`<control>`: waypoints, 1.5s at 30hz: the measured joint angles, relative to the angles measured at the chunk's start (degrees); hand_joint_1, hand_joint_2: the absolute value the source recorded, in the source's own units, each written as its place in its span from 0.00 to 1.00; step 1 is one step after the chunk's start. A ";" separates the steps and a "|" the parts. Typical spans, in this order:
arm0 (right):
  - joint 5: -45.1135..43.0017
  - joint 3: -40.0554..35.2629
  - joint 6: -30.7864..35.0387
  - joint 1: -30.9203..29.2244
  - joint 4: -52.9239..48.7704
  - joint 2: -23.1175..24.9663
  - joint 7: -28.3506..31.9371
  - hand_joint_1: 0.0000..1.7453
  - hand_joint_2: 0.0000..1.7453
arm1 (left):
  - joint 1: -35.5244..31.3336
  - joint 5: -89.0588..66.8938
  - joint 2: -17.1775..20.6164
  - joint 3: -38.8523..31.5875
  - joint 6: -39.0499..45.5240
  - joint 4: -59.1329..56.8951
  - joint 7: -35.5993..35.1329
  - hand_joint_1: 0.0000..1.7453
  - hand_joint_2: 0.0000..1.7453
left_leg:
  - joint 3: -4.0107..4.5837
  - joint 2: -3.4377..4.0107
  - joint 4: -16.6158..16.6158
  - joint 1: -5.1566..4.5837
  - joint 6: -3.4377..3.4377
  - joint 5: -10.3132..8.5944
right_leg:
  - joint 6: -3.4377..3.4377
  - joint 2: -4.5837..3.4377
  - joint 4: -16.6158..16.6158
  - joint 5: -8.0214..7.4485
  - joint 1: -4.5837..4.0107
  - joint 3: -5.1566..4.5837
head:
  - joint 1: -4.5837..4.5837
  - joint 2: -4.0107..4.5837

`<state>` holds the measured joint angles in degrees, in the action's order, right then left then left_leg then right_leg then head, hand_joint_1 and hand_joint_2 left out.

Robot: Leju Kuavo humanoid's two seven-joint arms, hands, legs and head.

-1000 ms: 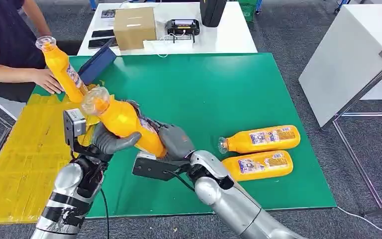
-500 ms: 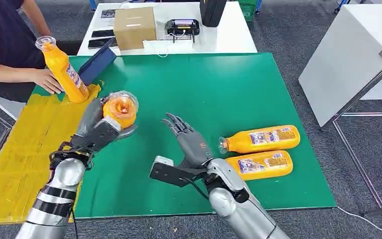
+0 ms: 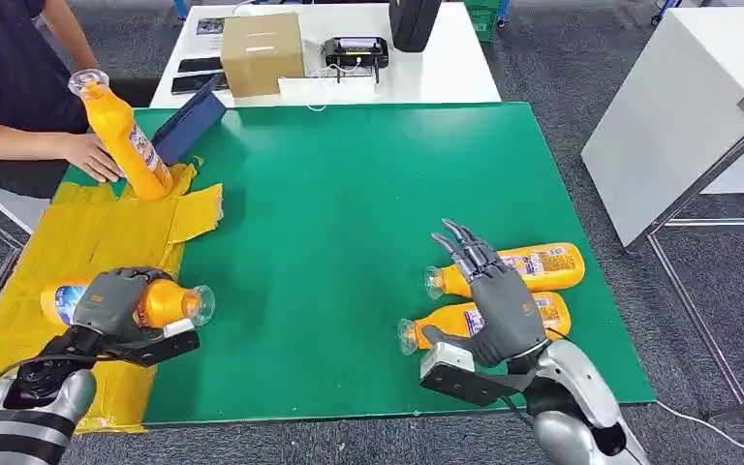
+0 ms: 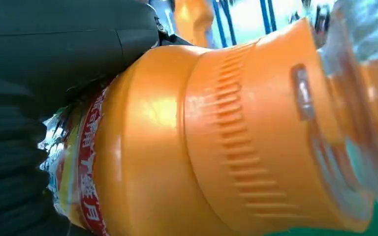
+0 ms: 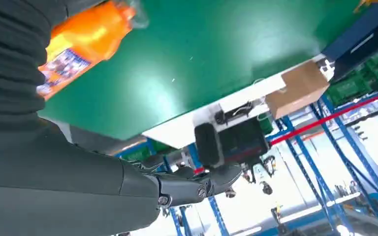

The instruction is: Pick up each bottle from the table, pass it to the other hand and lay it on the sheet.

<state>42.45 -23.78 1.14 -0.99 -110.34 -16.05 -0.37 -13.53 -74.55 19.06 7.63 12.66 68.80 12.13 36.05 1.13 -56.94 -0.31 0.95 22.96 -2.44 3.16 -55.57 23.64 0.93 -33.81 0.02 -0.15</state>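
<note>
The orange bottle (image 3: 160, 302) lies on its side over the yellow sheet (image 3: 48, 262) at about eight o'clock on the table, cap toward the green mat (image 3: 349, 194), and the left hand (image 3: 107, 302) is wrapped around its body. Close up, it's orange ribbed plastic against dark fingers (image 4: 54, 44). At five o'clock the right hand (image 3: 489, 295) hangs with fingers spread, holding nothing, just over two lying bottles (image 3: 533, 266). At eleven o'clock, a person's hand (image 3: 92, 155) rests beside an upright bottle (image 3: 121, 131).

head high, wrists close, sharing table (image 3: 368, 194)
</note>
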 measured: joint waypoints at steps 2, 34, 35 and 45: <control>0.02 0.46 0.00 0.53 -1.03 -0.87 0.07 0.00 1.00 | 0.00 -0.13 0.52 0.13 -0.02 -1.16 0.02 1.00 1.00 | 0.00 0.00 0.00 0.00 0.00 -0.01 | 0.00 0.00 0.00 -0.01 0.00 0.01 | 0.00 0.00; 4.22 16.68 -11.41 12.11 4.64 -16.81 -3.34 0.00 1.00 | 2.48 40.16 -2.17 -1.92 -15.74 3.71 13.49 0.00 0.00 | -0.06 -0.02 -0.01 -0.08 0.05 -0.01 | -0.07 -0.01 0.03 -0.07 0.06 0.08 | -0.02 0.00; 4.52 17.07 -11.54 12.04 5.57 -16.78 -3.37 0.00 1.00 | 2.46 41.85 -3.23 -2.60 -16.56 4.79 13.55 0.00 0.00 | -0.05 -0.05 -0.01 -0.08 0.05 -0.01 | -0.07 0.03 0.03 -0.06 0.06 0.11 | 0.00 0.00; 7.36 16.89 -13.09 6.88 13.35 -15.65 -3.48 0.00 1.00 | 1.12 50.07 -7.74 -5.62 -21.90 9.84 13.49 0.00 0.00 | -0.06 -0.01 0.00 -0.07 0.05 -0.01 | -0.07 -0.06 0.02 -0.07 0.05 0.09 | -0.02 0.00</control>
<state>49.81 -6.88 -11.96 5.89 -96.98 -31.69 -3.85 -12.40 -24.48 11.32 2.01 -9.24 78.64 25.62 35.99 1.12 -56.94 -0.39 1.00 22.95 -2.52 3.10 -55.54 23.57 0.99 -33.72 0.00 -0.15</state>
